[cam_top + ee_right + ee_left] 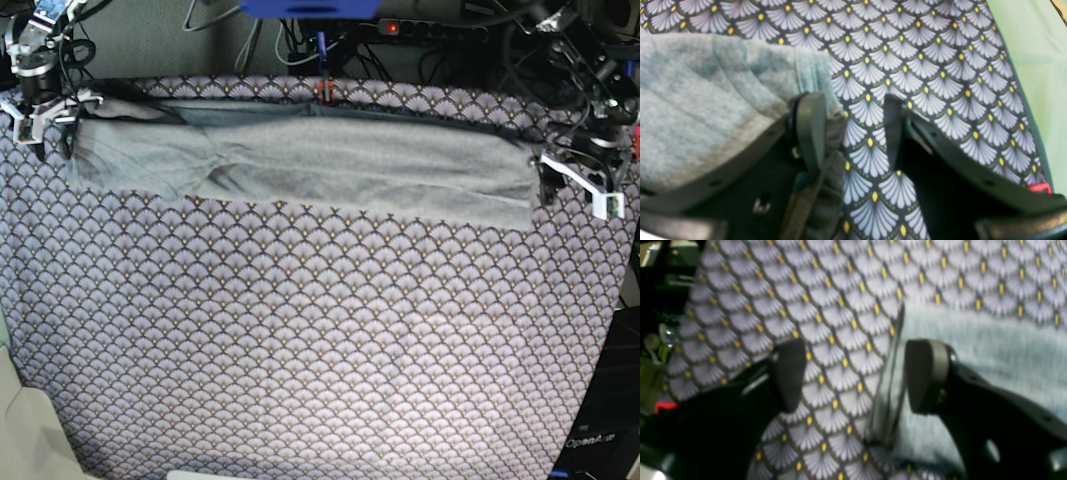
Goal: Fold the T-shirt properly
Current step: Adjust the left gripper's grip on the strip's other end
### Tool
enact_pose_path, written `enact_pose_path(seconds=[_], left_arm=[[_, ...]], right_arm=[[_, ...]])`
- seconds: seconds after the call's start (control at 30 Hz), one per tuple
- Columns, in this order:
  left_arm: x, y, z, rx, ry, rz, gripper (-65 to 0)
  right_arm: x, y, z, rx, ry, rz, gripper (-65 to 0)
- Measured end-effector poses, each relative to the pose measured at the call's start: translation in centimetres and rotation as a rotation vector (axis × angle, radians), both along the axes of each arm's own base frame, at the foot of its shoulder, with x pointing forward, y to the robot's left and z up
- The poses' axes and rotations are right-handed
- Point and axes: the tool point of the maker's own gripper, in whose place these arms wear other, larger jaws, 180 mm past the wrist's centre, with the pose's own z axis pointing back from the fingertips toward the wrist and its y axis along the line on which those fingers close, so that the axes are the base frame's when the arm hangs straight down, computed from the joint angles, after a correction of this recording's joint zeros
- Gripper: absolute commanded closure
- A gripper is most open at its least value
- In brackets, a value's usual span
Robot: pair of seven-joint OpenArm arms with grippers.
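The light grey T-shirt (330,160) lies stretched in a long band along the table's far edge. My right gripper (40,115) stands open at the band's left end. In the right wrist view the T-shirt (706,110) fills the left side; its hem runs just inside one of the fingers (811,130) of the right gripper (853,130), and patterned cloth shows in the rest of the gap. My left gripper (578,188) stands open at the band's right end. In the left wrist view the edge of the T-shirt (990,350) lies between the wide jaws of the left gripper (857,376).
The purple-grey fan-scale tablecloth (300,350) covers the whole table. Cables and dark equipment (440,40) crowd the space behind the far edge. A pale green surface (1033,66) lies beyond the cloth's edge in the right wrist view.
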Motion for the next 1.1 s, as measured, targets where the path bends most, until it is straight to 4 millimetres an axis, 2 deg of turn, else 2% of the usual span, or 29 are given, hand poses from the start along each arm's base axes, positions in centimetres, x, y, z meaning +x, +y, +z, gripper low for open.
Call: enact_pose_path(seconds=[0.2,0.4,0.53,0.67,0.9,1.1], left_arm=[[-0.3,0.0,-0.4,0.000,0.022,0.000,-45.7],[0.5,-2.7,-1.0,-0.027,0.028,-0.071,-45.7],[0.2,-3.5,-1.7,-0.052,0.041,-0.058,-45.7],[0.6,-3.6,-1.6,-0.057,0.028,-0.061,-45.7],[-0.7,-3.7,-4.6,-0.113,0.101,-0.046,-45.6],[-0.5,-3.8,-4.6,-0.115,0.093,-0.049,-45.5]], right_arm=[[0.0,0.0,0.0,0.000,-0.001,0.000,-29.1],[0.0,0.0,0.0,0.000,0.000,0.001,-29.1],[0.0,0.0,0.0,0.000,-0.001,0.002,-29.1],[0.0,0.1,0.0,0.001,-0.001,0.002,-29.1],[0.0,0.1,0.0,0.001,-0.001,0.002,-29.1],[0.1,0.1,0.0,0.001,-0.004,0.002,-29.1]])
